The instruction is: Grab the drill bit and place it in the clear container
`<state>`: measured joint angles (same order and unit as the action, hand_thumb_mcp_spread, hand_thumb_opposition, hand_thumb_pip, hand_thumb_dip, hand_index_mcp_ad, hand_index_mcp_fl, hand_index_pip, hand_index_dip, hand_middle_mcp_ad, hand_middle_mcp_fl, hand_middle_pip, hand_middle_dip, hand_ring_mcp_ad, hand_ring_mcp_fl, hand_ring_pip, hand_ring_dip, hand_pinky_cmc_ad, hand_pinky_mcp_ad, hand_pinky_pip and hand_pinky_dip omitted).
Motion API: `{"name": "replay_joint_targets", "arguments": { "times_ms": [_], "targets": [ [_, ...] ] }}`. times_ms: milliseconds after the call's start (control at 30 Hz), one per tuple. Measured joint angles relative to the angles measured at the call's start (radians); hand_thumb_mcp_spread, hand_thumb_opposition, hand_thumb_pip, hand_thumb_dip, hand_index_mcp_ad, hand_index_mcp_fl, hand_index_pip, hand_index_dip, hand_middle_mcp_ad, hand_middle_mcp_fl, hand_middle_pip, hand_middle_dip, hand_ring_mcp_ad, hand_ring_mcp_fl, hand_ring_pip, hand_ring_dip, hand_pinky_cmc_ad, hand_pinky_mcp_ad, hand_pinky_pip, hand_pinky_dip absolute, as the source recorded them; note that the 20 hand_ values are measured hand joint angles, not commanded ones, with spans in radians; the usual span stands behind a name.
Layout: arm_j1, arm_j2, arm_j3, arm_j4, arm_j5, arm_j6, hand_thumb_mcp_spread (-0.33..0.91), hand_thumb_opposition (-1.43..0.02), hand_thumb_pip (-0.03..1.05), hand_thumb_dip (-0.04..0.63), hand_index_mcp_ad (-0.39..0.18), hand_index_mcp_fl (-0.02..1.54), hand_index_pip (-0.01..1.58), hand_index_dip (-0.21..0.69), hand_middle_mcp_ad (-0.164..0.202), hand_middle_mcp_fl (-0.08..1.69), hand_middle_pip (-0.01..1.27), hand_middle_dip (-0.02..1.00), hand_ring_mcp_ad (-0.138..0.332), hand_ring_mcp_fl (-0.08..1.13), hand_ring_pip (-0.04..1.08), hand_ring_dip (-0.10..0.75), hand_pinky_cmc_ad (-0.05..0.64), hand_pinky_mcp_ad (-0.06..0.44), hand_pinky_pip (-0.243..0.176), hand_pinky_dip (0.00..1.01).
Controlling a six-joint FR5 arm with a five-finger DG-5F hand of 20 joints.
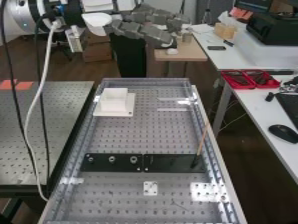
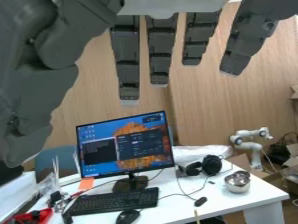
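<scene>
Hand [image 1: 141,30] is at the upper left to top centre of the high view, up past the far end of the bench [image 1: 143,135]. Fingers [image 2: 161,52] released, stretched out level and spread apart.

Thin brown rod [image 1: 201,140] is right of centre in the high view, leaning, lower end at the right part of the black plate [image 1: 173,163], upper end toward the bench's right rail. Can't tell if that's the drill bit.

Faint clear piece with bright glints [image 1: 173,109] in the upper right part of the bench; can't tell if it's the container. White block [image 1: 114,101] on a white base [image 1: 124,111], upper left part of the bench. Red trays [image 1: 248,79] at the right of the frame.

Wrist view: monitor [image 2: 100,150] stands behind a keyboard [image 2: 113,201] on a white desk [image 2: 223,200], metal bowl [image 2: 237,183] near the headphones [image 2: 211,165]
</scene>
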<state>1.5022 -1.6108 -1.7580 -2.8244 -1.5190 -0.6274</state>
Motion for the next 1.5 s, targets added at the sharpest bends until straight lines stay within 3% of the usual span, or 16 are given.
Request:
{"name": "replay_joint_targets", "arguments": {
  "times_ms": [1167,1500],
  "targets": [
    [-0.006,0.004,0.004,0.014,-0.008,-0.007,0.27,-0.73,0.34,0.091,-0.054,0.52,0.02,0.532,0.054,0.23,0.12,0.25,0.119,0.02,0.11,0.075,0.363,0.293,-0.058,0.21],
    [0.012,0.022,-0.035,0.058,0.006,-0.035,0.27,-0.71,0.32,0.07,-0.054,0.52,0.02,0.524,0.056,0.28,0.12,0.25,0.12,0.04,0.11,0.075,0.379,0.297,-0.058,0.21]
  ]
}}
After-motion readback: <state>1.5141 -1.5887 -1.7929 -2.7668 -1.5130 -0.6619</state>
